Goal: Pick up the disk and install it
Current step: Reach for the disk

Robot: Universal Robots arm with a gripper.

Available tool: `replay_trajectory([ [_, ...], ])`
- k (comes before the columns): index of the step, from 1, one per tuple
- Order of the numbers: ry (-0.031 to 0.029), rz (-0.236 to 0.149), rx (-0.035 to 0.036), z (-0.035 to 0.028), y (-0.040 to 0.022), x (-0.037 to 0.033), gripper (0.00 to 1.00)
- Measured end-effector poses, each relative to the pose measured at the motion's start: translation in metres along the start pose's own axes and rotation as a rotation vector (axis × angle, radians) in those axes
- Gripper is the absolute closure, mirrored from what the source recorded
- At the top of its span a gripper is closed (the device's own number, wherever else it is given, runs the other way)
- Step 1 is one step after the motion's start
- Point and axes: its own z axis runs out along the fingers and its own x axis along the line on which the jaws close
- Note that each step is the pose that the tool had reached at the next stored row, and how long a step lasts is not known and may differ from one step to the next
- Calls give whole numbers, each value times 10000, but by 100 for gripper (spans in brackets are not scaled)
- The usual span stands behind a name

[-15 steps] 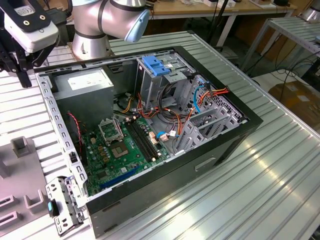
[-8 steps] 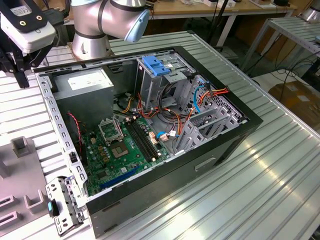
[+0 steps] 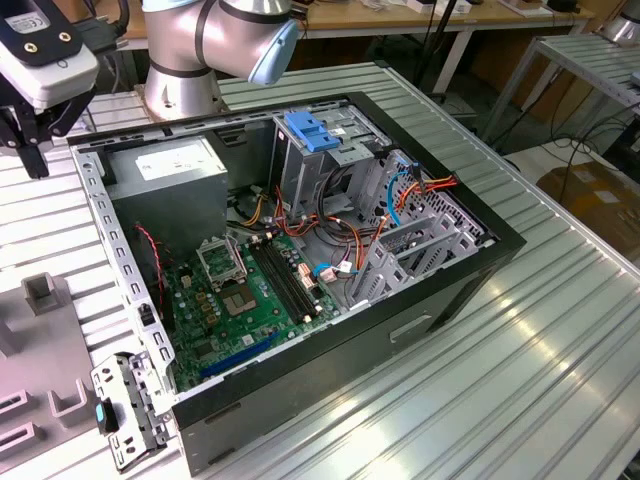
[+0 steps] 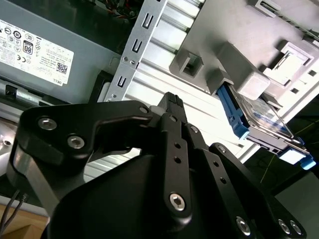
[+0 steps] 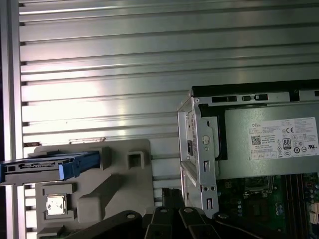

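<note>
Beside the open computer case (image 5: 199, 164), the disk (image 5: 50, 167) is being held on edge in a grey fixture (image 5: 124, 191) on the slatted table (image 5: 99, 74); the gripper (image 4: 172, 99) is being seen clenched, empty, apart from it.

Silver-grey arm (image 3: 200, 40) at 12 o'clock in the exterior view, made of thick round tubes and joints. A light blue cap (image 3: 272, 52) sits on the elbow joint's 4 o'clock side. White rounded wrist housing (image 3: 40, 50) at 10 o'clock, with two brass-ringed holes and black parts beneath. In the second wrist view the gripper (image 4: 172, 104) is matte black: flat linkage bars with rounded ends and silver hex-socket screws (image 4: 177, 201) at the pivots. A thin dark cable (image 4: 10, 215) runs beside its body.
</note>
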Motion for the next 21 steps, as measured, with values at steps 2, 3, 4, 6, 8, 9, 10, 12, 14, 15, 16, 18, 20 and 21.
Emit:
replay_trajectory([
  [2, 11, 0, 1, 0, -1, 10, 89],
  [3, 19, 1, 2, 0, -1, 17, 89],
  [4, 24, 2, 2, 0, -2, 22, 89],
  [6, 35, 2, 3, 0, -3, 35, 89],
  [8, 45, 2, 4, 0, -4, 46, 89],
  [9, 50, 2, 4, 1, -4, 51, 89],
  [10, 58, 3, 5, 1, -4, 57, 89],
  [12, 69, 3, 6, 1, -5, 67, 89],
  [14, 82, 4, 7, 1, -6, 76, 89],
  [15, 88, 3, 7, 1, -6, 80, 89],
  [16, 96, 4, 8, 1, -7, 85, 89],
  [18, 110, 5, 9, 1, -7, 96, 89],
  [20, 121, 5, 9, 2, -8, 107, 89],
  [21, 126, 5, 10, 2, -9, 112, 89],
])
